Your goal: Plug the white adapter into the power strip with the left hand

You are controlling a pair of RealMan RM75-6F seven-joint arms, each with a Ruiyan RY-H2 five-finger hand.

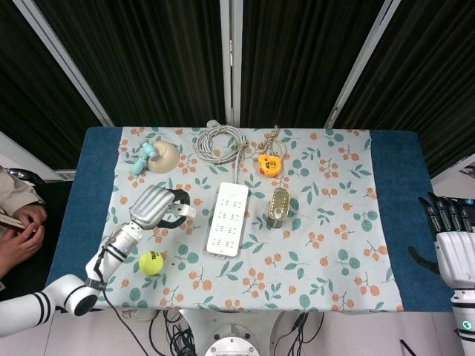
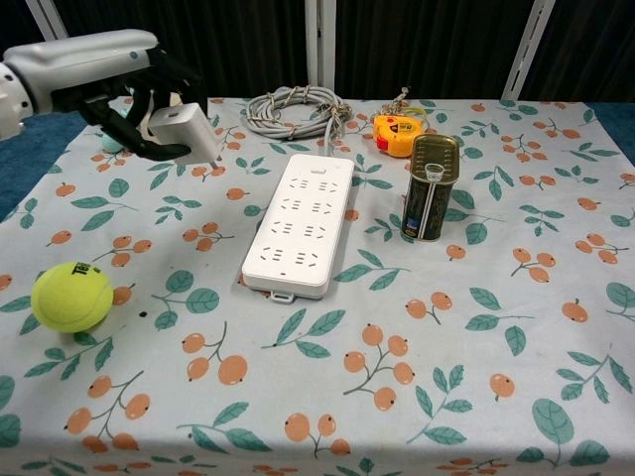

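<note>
The left robot hand (image 2: 134,94) pinches the small white plastic adapter (image 2: 184,131) aloft; next, carry it over the long white power strip (image 2: 301,223), prongs down.

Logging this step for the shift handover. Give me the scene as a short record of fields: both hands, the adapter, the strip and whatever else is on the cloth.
left hand: holds the white adapter above the cloth, left of the strip
power strip: flat, no plug in any socket
right hand: beyond the table's right edge, holds nothing
other items: tennis ball, can, tape measure, coiled cable
</note>
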